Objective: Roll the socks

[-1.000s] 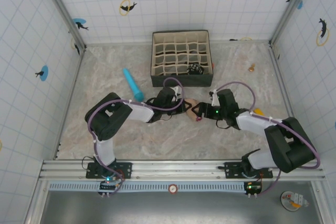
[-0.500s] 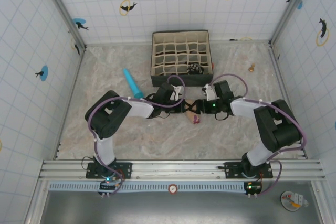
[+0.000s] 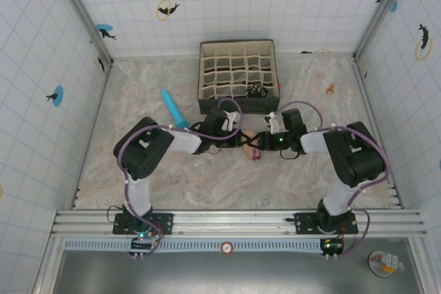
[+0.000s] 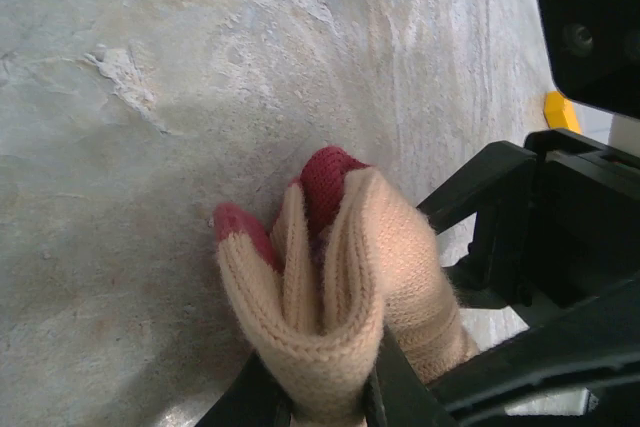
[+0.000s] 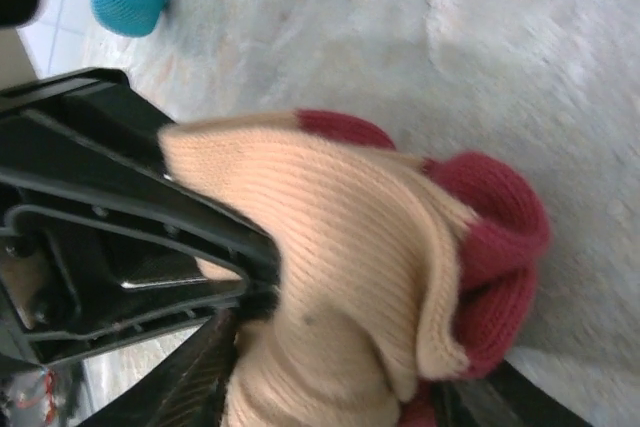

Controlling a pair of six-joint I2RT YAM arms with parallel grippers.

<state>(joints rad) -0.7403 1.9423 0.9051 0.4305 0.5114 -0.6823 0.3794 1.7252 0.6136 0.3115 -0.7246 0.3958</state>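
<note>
arms: two, their bases bolted to the near rail (image 3: 234,222), both reaching inward and meeting at mid-table.
left gripper (image 3: 242,142): one. Its jaws are narrow and clamped on the peach sock; in the left wrist view the folded layers stand pinched between its black fingers (image 4: 245,402).
right gripper (image 3: 262,144): one, tip to tip with the left one. In the right wrist view its fingers (image 5: 190,377) stand on either side of the same bundle, partly drawn in. Whether they press the fabric cannot be told.
peach sock (image 3: 255,153): one, folded into a thick bundle between the two gripper tips, low over the marbled table (image 3: 207,184). Two maroon patches show at the bundle's free end.
blue cylinder (image 3: 174,109): one, lying on the table to the left of the grippers and a little beyond them, apart from both.
box (image 3: 238,105): one — dark-walled, split into a grid of small compartments, at the far middle of the table.
striped sock (image 3: 257,90): one dark-and-white bundle in a compartment of the box's near row, right of centre. Its pattern is too small to read.
tan object (image 3: 331,89): one, small, on the table at the far right and well apart from the box.
</note>
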